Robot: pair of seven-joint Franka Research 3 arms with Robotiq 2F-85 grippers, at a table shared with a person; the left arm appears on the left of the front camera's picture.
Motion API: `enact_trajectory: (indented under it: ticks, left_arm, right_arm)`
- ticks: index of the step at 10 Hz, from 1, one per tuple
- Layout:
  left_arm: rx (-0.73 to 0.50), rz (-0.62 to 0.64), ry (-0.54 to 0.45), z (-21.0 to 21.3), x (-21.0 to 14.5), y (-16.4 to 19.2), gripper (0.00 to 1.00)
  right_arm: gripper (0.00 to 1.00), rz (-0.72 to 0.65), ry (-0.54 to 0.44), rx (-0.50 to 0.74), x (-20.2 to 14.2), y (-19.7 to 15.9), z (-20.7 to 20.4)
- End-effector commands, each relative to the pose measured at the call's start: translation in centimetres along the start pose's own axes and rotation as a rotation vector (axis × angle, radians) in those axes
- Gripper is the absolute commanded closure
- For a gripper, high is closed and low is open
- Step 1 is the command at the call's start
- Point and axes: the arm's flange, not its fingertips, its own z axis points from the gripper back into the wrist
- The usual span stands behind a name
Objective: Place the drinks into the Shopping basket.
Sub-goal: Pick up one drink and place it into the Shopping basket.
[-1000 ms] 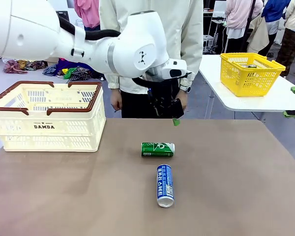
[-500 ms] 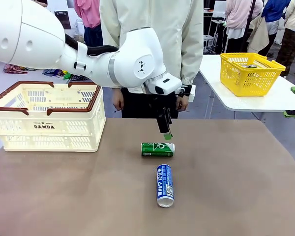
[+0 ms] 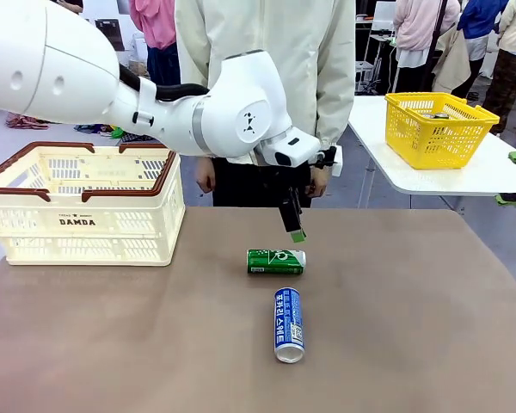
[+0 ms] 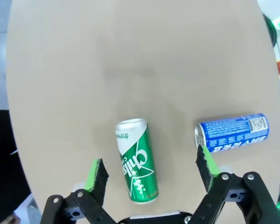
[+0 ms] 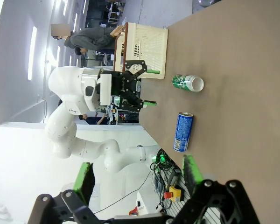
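Green can [image 3: 275,261] on its side mid-counter [image 3: 413,301]; blue can [image 3: 288,324] on its side just nearer us, not touching it. We see left pincer [image 3: 296,232] hanging over green can, spread wide, holding nothing; from its wrist, can lies between pads [image 4: 97,171]. Right pincer [image 5: 136,171] spread too, well apart from cans. Basket [image 3: 77,224] at counter's left, far from both cans.

The left arm [image 3: 112,86] reaches in from the left across the middle, its wrist [image 3: 285,148] bent so that the left gripper [image 3: 294,231] points down. Its jaws are spread wide, the green pads [image 4: 97,171] well apart. The right gripper [image 5: 137,175] likewise has its jaws parted wide, both fingers [image 5: 84,179] rising side by side.
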Motion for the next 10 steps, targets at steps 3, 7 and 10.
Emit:
enact_trajectory:
  ticks: [3, 7, 10]
  left_arm:
    - [0.010, -0.046, 0.095, -3.6, -1.9, 1.6, 0.00]
    - [-0.093, 0.003, 0.184, -8.0, -3.8, 2.0, 0.00]
    - [-0.093, 0.046, 0.211, -10.5, -4.9, 2.8, 0.00]
  right_arm:
    - [0.00, 0.005, 0.003, 0.004, 0.0, 0.3, -0.1]
    - [0.00, 0.005, 0.003, 0.004, 0.0, 0.3, -0.1]
    - [0.00, 0.005, 0.003, 0.004, 0.0, 0.3, -0.1]
